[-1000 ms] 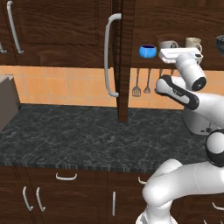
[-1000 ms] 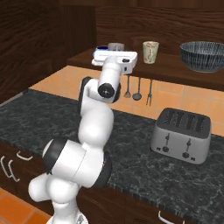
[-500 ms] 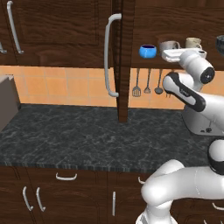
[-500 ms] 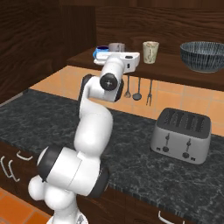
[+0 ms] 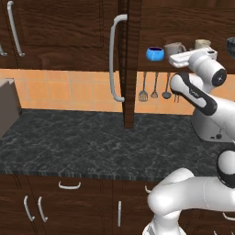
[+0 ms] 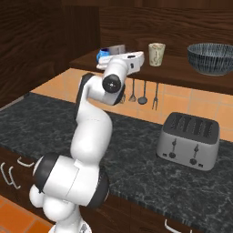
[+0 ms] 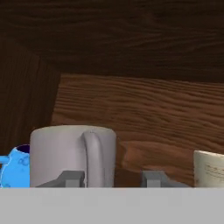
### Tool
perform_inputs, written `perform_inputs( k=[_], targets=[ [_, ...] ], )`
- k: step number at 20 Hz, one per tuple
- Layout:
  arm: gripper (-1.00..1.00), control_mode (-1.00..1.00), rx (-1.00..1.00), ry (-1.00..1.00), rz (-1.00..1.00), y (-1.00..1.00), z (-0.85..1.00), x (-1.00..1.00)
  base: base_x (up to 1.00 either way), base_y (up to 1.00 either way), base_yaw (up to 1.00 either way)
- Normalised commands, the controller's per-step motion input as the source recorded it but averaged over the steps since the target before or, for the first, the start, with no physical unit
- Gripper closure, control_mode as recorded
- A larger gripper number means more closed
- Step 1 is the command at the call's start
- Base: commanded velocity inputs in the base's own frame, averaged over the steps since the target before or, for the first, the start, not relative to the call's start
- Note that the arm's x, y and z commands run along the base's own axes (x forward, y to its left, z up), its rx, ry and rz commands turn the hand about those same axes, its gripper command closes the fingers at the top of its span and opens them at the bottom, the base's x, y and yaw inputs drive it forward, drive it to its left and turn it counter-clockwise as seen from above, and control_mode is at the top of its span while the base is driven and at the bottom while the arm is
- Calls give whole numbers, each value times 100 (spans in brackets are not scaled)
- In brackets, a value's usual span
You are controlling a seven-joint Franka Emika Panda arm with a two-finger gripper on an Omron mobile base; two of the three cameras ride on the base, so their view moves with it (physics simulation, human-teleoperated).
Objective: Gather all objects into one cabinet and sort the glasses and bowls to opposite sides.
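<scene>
Since half a second ago the arm is swinging its elbow further toward the right edge of the left base view, and the hand is reaching level into the open cabinet (image 5: 131, 55) at upper right. In the hand view the gripper (image 7: 111, 179) is sitting at bottom centre with its fingers (image 7: 70, 178) spread moderately wide, the grey cup's handle between them. The grey cup (image 7: 72, 155) is standing at lower left of that view, handle facing the camera, and its handle is lining up just inside the left finger; contact is hard to judge from this angle, probably touching.

The blue bowl (image 7: 15, 168) is peeking out at far left, just beside the cup, and showing at upper right of centre in the left base view (image 5: 155, 53). The cream mug (image 7: 210, 168) is sitting at the right edge of the hand view, well apart from the cup, and upright on the shelf (image 6: 177, 73) at top centre of the right base view (image 6: 156, 54). The dark grey bowl (image 6: 211, 58) is resting at upper right of that view, on the same shelf.

A toaster (image 6: 191, 140) is standing on the tabletop (image 5: 82, 147) at right centre of the right base view. Utensils (image 5: 153, 87) are hanging on the tiled wall under the shelf. The door's long silver handle (image 5: 114, 57) is showing at upper centre of the left base view.
</scene>
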Motion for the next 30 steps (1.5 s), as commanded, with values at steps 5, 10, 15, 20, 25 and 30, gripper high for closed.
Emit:
perform_inputs(
  k=[5, 10, 15, 20, 25, 30],
  targets=[
    [-100, -100, -11, 0, 0, -8, -19, -11, 0, 0, 0],
    [-100, -100, -7, 0, -1, 0, -26, -3, 0, 0, 0],
    [-100, -100, -1, 17, -22, 3, -7, 45, 0, 0, 0],
    [-100, -100, 0, 15, -35, 43, -6, 99, 0, 0, 0],
    [-100, -100, -7, 1, -26, 98, 24, 87, 0, 0, 0],
    [-100, -100, -9, -8, -9, 82, 25, 51, 0, 0, 0]
  ],
)
